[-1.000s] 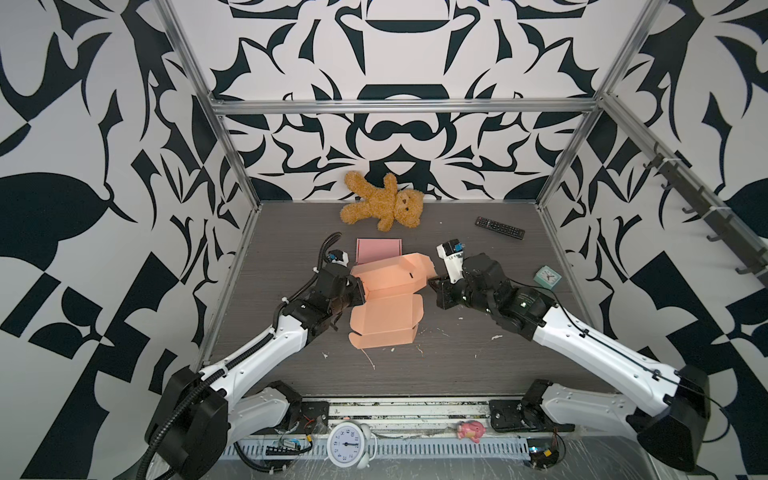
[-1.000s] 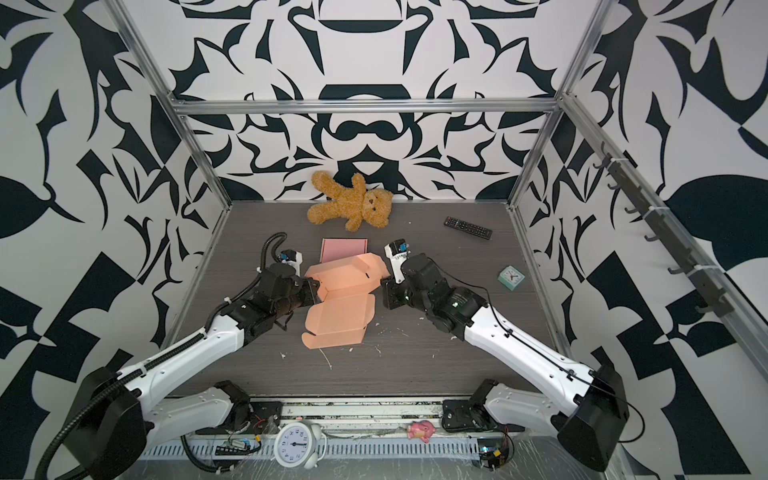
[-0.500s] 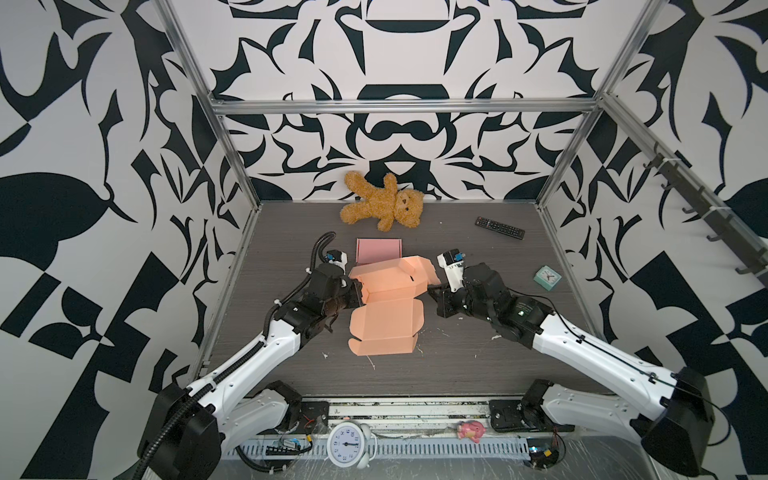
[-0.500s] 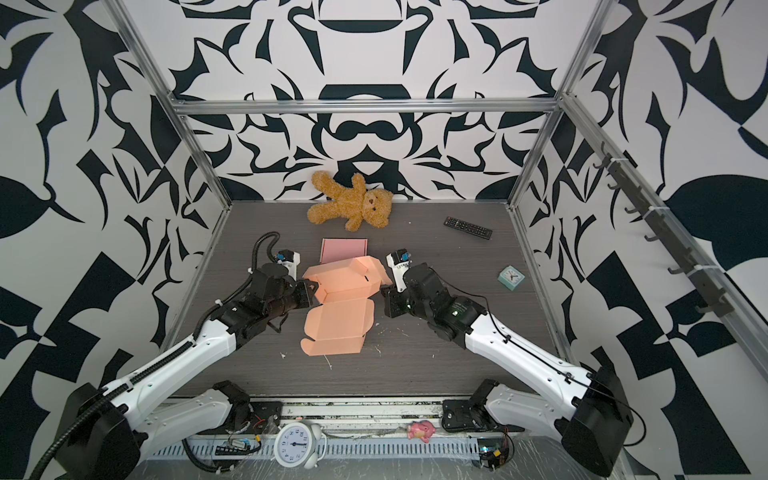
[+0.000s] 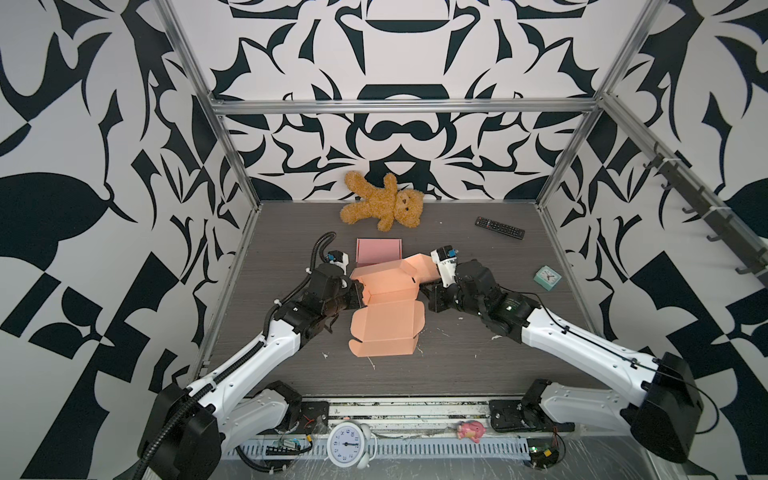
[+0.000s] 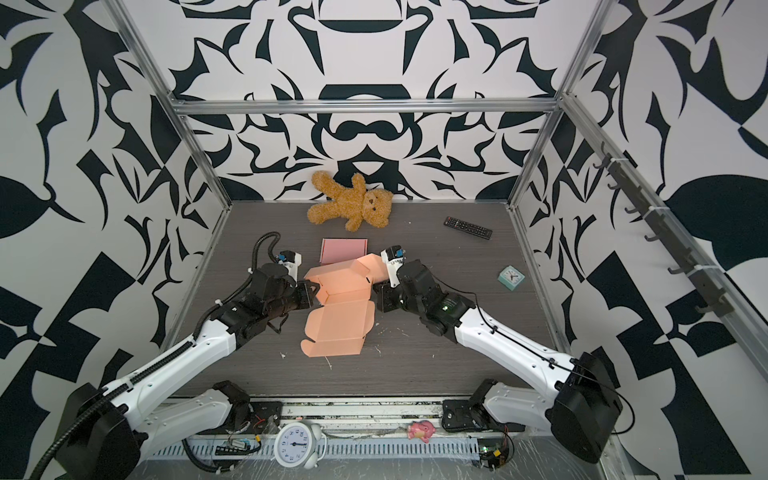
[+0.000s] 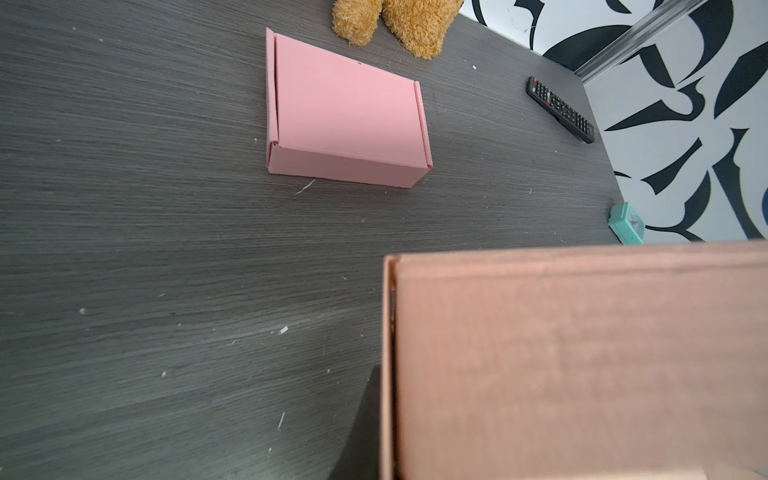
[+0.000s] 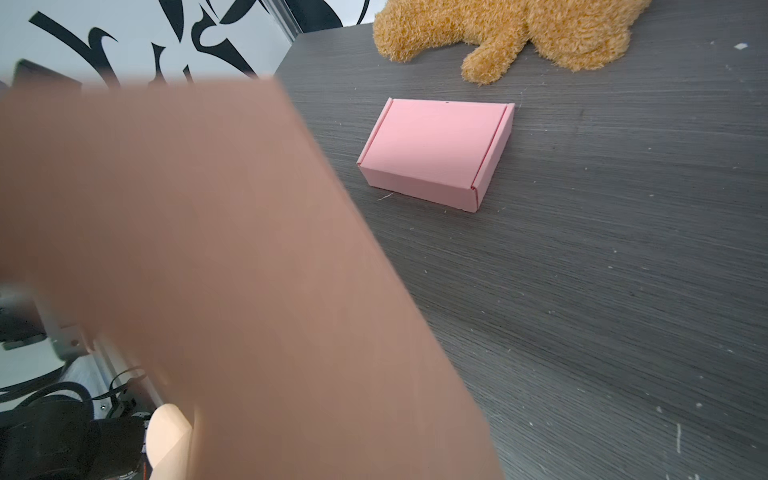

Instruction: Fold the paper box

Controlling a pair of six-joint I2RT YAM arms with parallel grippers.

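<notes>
Held up above the middle of the table point(image 5: 457, 357), the box point(image 5: 384, 322) is orange card, only half formed: its near part hangs out toward the front, above the wood, with a low flap turned up along the front edge, while its far part rises at a tilt between the two arms. The left gripper point(image 5: 356, 293) meets the box at its left side, where the raised part joins the flat part, and is clenched on the card edge there. In the left wrist view the box point(image 7: 582, 361) fills the lower corner as a broad orange panel with a folded edge, and a dark finger shows at the bottom, beside the panel's left edge. The right gripper point(image 5: 424, 291) is clenched too, its tip against the box's right side. Whether it pinches card I cannot tell, since in the right wrist view the box point(image 8: 208, 270) is only a close blur. Both top views show the same hold, with the box point(image 6: 336, 324) between the left gripper point(image 6: 311, 294) and the right gripper point(image 6: 377, 293). Just behind the box lies a pink box point(image 5: 378, 251), closed and flat on the table, partly hidden by the raised card. Farther back a teddy point(image 5: 384, 203) sprawls against the wall. A remote point(image 5: 500, 227) lies toward the back right, and a small teal clock point(image 5: 547, 277) sits near the right wall.
</notes>
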